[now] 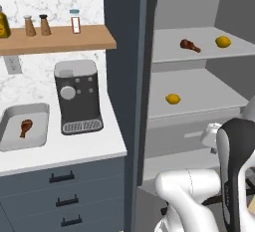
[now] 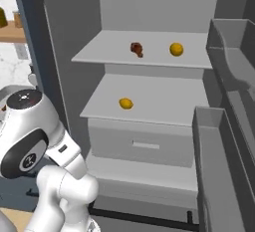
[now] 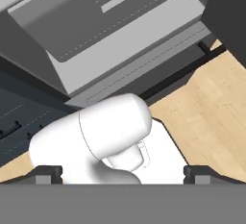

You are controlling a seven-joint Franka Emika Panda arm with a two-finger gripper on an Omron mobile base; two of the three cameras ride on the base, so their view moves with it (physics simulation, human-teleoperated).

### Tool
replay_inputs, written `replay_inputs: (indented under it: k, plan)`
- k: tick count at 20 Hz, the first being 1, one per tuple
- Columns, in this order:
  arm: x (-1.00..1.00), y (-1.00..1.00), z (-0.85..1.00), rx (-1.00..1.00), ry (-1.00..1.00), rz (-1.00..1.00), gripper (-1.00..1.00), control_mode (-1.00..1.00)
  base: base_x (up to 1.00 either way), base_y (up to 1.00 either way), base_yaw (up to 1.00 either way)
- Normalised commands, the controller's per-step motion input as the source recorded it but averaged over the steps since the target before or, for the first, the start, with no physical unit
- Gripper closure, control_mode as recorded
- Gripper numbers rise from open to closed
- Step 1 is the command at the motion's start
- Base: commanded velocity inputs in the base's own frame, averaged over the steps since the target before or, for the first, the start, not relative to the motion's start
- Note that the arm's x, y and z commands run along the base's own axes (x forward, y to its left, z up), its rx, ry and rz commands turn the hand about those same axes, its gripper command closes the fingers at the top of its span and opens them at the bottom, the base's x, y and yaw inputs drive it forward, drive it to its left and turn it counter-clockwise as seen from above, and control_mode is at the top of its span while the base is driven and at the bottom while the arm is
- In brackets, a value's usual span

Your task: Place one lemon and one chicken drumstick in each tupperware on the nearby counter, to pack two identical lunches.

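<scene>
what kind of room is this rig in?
A rendered home kitchen, most likely. A coffee machine stands on the white counter beside a grey tupperware holding a chicken drumstick, and an open fridge has lemons and another drumstick on its shelves.

We saw an evenly lit, rendered kitchen with soft, diffuse light and no clear source. Shadows were faint: the fridge shelves [image 2: 149, 57] looked pale grey, darker toward the side walls. The white tabletop [image 1: 74, 151] was bright without glare. All three pictures were slightly soft and low in detail, with no edge distortion we could tell.
</scene>
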Motion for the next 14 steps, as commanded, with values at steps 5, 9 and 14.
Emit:
replay_inputs:
  k: [5,9,14]
  plan:
    - [0.0,0.0,0.0,0.0,0.0,0.0,-1.0,1.0,0.04,-0.03,0.05]
    - [0.0,0.0,0.0,0.0,0.0,0.0,-1.0,1.0,-0.47,-0.33,-0.03]
    - [-0.03,-0.27,0.0,0.03,-0.06,-0.03,-1.0,-1.0,-0.18,-0.21,-0.03]
